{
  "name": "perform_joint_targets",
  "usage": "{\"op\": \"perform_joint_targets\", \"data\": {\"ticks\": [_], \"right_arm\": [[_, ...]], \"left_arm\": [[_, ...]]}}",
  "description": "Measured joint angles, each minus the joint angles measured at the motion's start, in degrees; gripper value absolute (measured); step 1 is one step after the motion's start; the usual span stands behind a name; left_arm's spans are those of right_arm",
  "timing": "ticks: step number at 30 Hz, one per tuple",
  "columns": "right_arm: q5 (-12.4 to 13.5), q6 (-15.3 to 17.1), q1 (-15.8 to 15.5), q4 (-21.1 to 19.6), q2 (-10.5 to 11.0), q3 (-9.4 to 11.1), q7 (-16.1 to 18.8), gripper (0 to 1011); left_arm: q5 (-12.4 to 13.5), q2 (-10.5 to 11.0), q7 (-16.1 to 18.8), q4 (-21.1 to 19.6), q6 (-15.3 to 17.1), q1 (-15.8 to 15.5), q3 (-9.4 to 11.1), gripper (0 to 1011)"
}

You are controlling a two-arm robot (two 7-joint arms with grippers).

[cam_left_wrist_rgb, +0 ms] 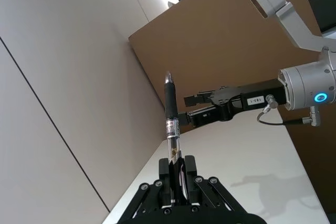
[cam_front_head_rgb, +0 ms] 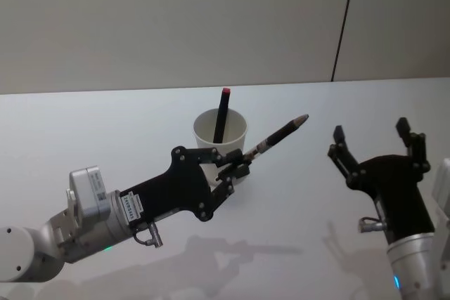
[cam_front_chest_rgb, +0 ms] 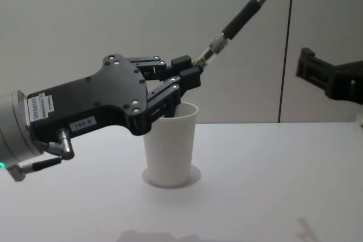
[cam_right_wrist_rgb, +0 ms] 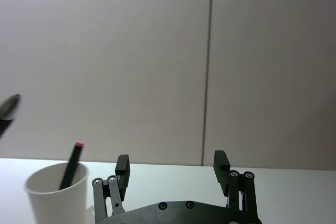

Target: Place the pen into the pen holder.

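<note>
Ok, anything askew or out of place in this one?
Nothing is spilled or damaged. The cup stands upright with a red-topped black stick leaning inside. The one oddity: the left gripper clamps the pen by its back end, on a slant, tip pointing up and away from the cup. The right gripper hangs open to the right.

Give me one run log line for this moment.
left end effector shut on pen, tilted near pen holder rim | right end effector open, moving | red-capped pen in pen holder

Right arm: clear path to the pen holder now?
Likely yes, from the side: bare table lies between the open right gripper and the pen holder. Above, the left gripper and its pen crowd the rim.
</note>
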Motion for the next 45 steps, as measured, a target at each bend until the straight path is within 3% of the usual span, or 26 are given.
{"op": "perform_joint_targets", "data": {"ticks": [15,31,45], "right_arm": [[4.2,-2.4,-2.4,-2.9,2.6,0.1,10.7,1002],[7.3,-4.3,-5.1,-5.9,4.9,0.5,16.0,1002],[16.1,-8.2,-5.5,-5.7,5.8,1.0,24.8,1002]], "left_arm": [[0.0,0.0,-0.4,0.3,-0.2,-0.2,0.0,177],[0.0,0.0,-0.6,0.3,-0.2,-0.2,0.0,177],[0.0,0.0,-0.6,0.4,-0.2,-0.2,0.0,177]]}}
